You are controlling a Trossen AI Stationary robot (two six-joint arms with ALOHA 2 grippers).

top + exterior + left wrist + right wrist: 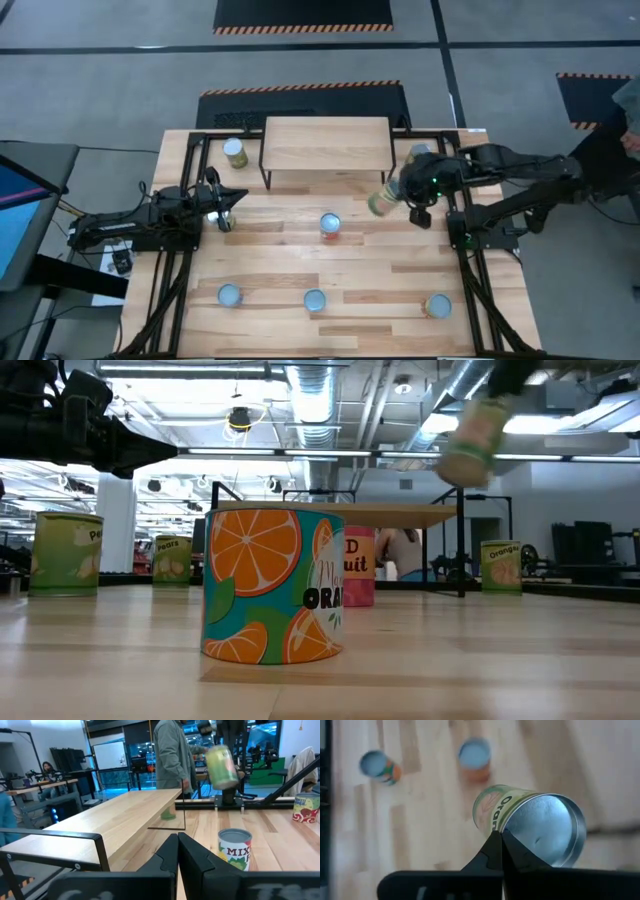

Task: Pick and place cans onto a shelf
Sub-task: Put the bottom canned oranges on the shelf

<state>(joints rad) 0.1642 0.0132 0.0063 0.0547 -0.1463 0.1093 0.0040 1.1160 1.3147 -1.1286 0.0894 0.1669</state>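
Can (pixel 381 203), green-labelled, hanging tilted in air just right of shelf (pixel 326 143); right gripper (pixel 408 200) clamping its rim, carrying step. Next: lifting over shelf top, setting upright. Left gripper (pixel 224 213) waiting closed, empty.

The raised can (pixel 470 438) is motion-blurred, the right gripper holding it cut off above.

Pale matt wood shelf (pixel 326 144); shiny metal-bottomed can (pixel 530 822)

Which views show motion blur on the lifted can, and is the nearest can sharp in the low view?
Low view: lifted can smeared, orange can up front sharp. Left wrist view: same can blurred. Right wrist view: can at the right claw fairly crisp, table behind soft.
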